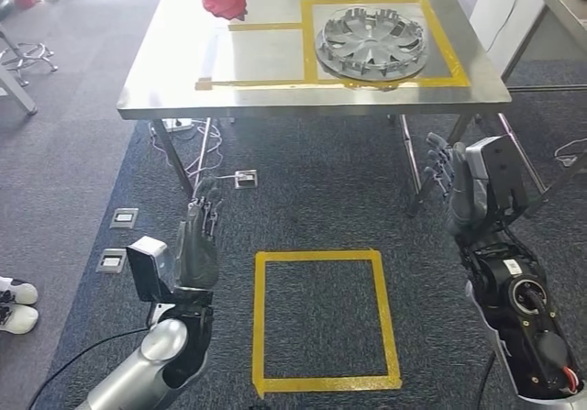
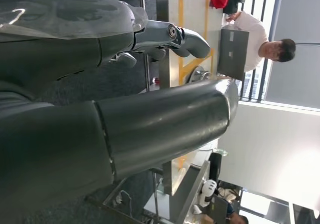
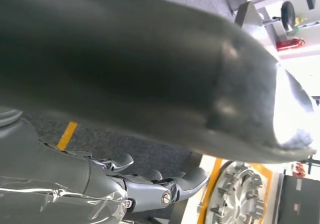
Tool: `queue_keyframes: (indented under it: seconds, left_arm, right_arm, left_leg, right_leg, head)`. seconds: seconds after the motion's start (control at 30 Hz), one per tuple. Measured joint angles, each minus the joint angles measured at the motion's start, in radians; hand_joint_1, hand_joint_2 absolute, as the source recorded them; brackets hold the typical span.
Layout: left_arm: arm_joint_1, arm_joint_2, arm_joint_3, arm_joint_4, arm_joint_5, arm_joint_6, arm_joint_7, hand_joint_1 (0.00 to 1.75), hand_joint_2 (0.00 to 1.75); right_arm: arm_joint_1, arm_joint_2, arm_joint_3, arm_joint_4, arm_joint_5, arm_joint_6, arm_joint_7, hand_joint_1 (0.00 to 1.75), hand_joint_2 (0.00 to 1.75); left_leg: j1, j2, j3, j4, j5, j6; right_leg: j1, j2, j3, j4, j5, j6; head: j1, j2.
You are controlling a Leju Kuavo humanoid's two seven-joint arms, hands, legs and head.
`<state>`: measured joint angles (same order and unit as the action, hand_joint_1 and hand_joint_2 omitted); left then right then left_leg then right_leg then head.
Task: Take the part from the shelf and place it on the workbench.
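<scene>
Left hand [image 1: 201, 240]: held low over the grey carpet [image 1: 83, 171], fingers extended and slightly apart, nothing in it. Right hand [image 1: 460, 185]: likewise empty, fingers spread loosely, just in front of the workbench's near right leg.

Between the arms, a yellow tape square [image 1: 326, 318] on the carpet.

Ahead, the steel workbench [image 1: 173, 71]. The part, a silver wheel cover [image 1: 371, 43], lies flat inside the yellow-taped rectangle on the bench's right half. Red cloth [image 1: 224, 2] sits at the far left of the bench top, well apart from the wheel cover.

Left wrist view: a person [image 2: 264, 41] in a white top beyond the bench.
</scene>
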<state>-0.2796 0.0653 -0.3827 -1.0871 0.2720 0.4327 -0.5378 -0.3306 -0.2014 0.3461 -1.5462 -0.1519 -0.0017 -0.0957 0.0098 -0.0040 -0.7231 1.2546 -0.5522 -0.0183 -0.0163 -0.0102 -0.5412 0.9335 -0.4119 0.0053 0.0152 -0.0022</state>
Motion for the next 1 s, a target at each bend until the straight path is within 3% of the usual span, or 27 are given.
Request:
queue_keyframes:
  seconds: [0.03, 0.07, 0.13, 0.2, 0.33, 0.4, 0.47, 0.5, 0.53, 0.57, 0.63, 0.7, 0.8, 0.87, 0.9, 1.0]
  left_arm:
    - [0.003, 0.002, 0.0, -0.002, 0.0, 0.002, 0.001, 0.0, 0.0]
    - [0.005, 0.003, 0.0, -0.005, 0.0, 0.003, 0.002, 0.0, 0.0]
    - [0.006, 0.006, 0.0, -0.011, -0.001, 0.005, 0.004, 0.0, 0.0]
    - [0.006, 0.008, 0.0, -0.019, -0.001, 0.005, 0.005, 0.0, 0.0]
    - [0.006, 0.011, -0.001, -0.025, -0.001, 0.004, 0.007, 0.0, 0.0]
    - [0.005, 0.01, -0.001, -0.027, -0.001, 0.0, 0.007, 0.0, 0.0]
    - [0.004, 0.01, -0.001, -0.027, -0.002, -0.004, 0.007, 0.0, 0.0]
    - [0.004, 0.01, -0.001, -0.027, -0.002, -0.006, 0.007, 0.0, 0.0]
    - [0.004, 0.01, -0.001, -0.027, -0.001, -0.008, 0.007, 0.0, 0.0]
    - [0.003, 0.01, -0.001, -0.027, -0.001, -0.01, 0.007, 0.0, 0.0]
    - [0.0, 0.01, -0.001, -0.027, -0.001, -0.014, 0.007, 0.0, 0.0]
    - [-0.005, 0.009, -0.001, -0.027, -0.001, -0.016, 0.006, 0.0, 0.0]
    - [-0.008, 0.009, -0.001, -0.027, -0.001, -0.017, 0.006, 0.0, 0.0]
    - [-0.012, 0.009, -0.001, -0.027, -0.002, -0.018, 0.005, 0.0, 0.0]
    - [-0.013, 0.01, -0.001, -0.027, -0.002, -0.019, 0.004, 0.0, 0.0]
    - [-0.012, 0.011, -0.001, -0.026, -0.002, -0.022, 0.003, 0.0, 0.0]
  right_arm:
    - [0.0, 0.0, 0.001, 0.0, 0.0, 0.0, 0.001, 0.0, 0.0]
    - [0.001, 0.0, 0.002, 0.0, 0.0, 0.0, 0.002, 0.0, 0.0]
    - [0.001, 0.0, 0.003, 0.0, 0.0, 0.0, 0.005, 0.0, 0.0]
    - [0.001, 0.0, 0.003, 0.0, 0.0, -0.001, 0.007, 0.0, 0.0]
    - [0.001, 0.0, 0.004, 0.0, 0.0, -0.001, 0.01, 0.0, 0.0]
    - [0.001, 0.0, 0.003, 0.0, -0.001, -0.002, 0.013, 0.0, 0.0]
    - [0.003, 0.0, 0.003, 0.0, -0.003, -0.002, 0.018, 0.0, 0.0]
    - [0.005, 0.0, 0.003, 0.0, -0.003, -0.003, 0.02, 0.0, 0.0]
    - [0.006, 0.0, 0.003, 0.0, -0.003, -0.003, 0.021, 0.0, 0.0]
    - [0.007, 0.0, 0.003, 0.0, -0.004, -0.004, 0.021, 0.0, 0.0]
    - [0.005, 0.0, 0.003, 0.0, -0.004, -0.004, 0.021, 0.0, 0.0]
    - [0.002, 0.0, 0.002, 0.0, -0.004, -0.005, 0.021, 0.0, 0.0]
    - [0.002, 0.0, 0.002, -0.001, -0.004, -0.006, 0.023, 0.0, 0.0]
    - [0.001, 0.0, 0.003, -0.002, -0.005, -0.007, 0.024, 0.0, 0.0]
    - [0.001, 0.0, 0.003, -0.003, -0.006, -0.007, 0.024, 0.0, 0.0]
    - [0.003, 0.0, 0.005, -0.003, -0.015, -0.007, 0.024, 0.0, 0.0]
  left_leg:
    - [0.0, 0.0, 0.001, 0.011, 0.002, 0.0]
    - [0.0, 0.0, 0.024, -0.022, 0.023, 0.001]
    - [-0.001, 0.0, 0.11, -0.167, 0.079, 0.006]
    - [-0.003, 0.0, 0.167, -0.271, 0.107, 0.017]
    - [-0.005, -0.001, 0.167, -0.291, 0.119, 0.042]
    - [-0.001, 0.0, 0.164, -0.294, 0.126, 0.054]
    - [-0.002, 0.002, 0.158, -0.294, 0.13, 0.059]
    - [-0.002, 0.004, 0.155, -0.294, 0.132, 0.06]
    - [-0.003, 0.005, 0.153, -0.294, 0.134, 0.059]
    - [-0.003, 0.006, 0.153, -0.294, 0.135, 0.059]
    - [-0.003, 0.01, 0.155, -0.294, 0.136, 0.057]
    - [-0.006, 0.014, 0.153, -0.292, 0.138, 0.05]
    - [-0.009, 0.027, 0.147, -0.293, 0.143, 0.036]
    - [-0.008, 0.027, 0.136, -0.269, 0.121, 0.025]
    - [-0.008, 0.022, 0.116, -0.226, 0.093, 0.021]
    - [-0.004, 0.011, 0.024, -0.025, -0.002, 0.012]
  right_leg:
    - [0.0, 0.0, -0.006, 0.001, 0.004, 0.001]
    - [0.0, 0.0, -0.01, 0.002, 0.007, 0.002]
    - [0.001, 0.001, -0.016, 0.007, 0.01, 0.007]
    - [0.004, 0.002, -0.023, 0.014, 0.013, 0.016]
    - [0.003, 0.004, -0.034, 0.023, 0.011, 0.038]
    - [0.001, 0.005, -0.064, 0.099, -0.042, 0.048]
    - [0.0, 0.006, -0.119, 0.242, -0.118, 0.055]
    - [-0.001, 0.006, -0.14, 0.299, -0.14, 0.057]
    - [-0.001, 0.006, -0.144, 0.321, -0.142, 0.058]
    - [-0.001, 0.006, -0.128, 0.301, -0.125, 0.056]
    - [0.001, 0.0, -0.052, 0.164, -0.06, 0.048]
    - [0.008, -0.01, 0.007, 0.044, -0.024, 0.036]
    - [0.012, -0.004, 0.015, 0.008, -0.02, 0.02]
    - [0.007, 0.005, 0.014, -0.001, -0.009, 0.009]
    - [0.004, 0.009, 0.013, -0.005, -0.004, 0.004]
    - [0.004, 0.024, -0.001, -0.004, 0.005, -0.004]
  head:
    - [-0.004, 0.0]
    - [-0.008, 0.0]
    - [-0.018, 0.0]
    - [-0.022, 0.0]
    - [-0.017, 0.0]
    - [-0.007, 0.0]
    - [0.008, 0.0]
    - [0.013, 0.0]
    - [0.016, 0.0]
    - [0.02, 0.0]
    - [0.029, 0.0]
    - [0.036, 0.0]
    - [0.036, 0.0]
    - [0.029, 0.0]
    - [0.023, 0.0]
    - [0.005, 0.0]
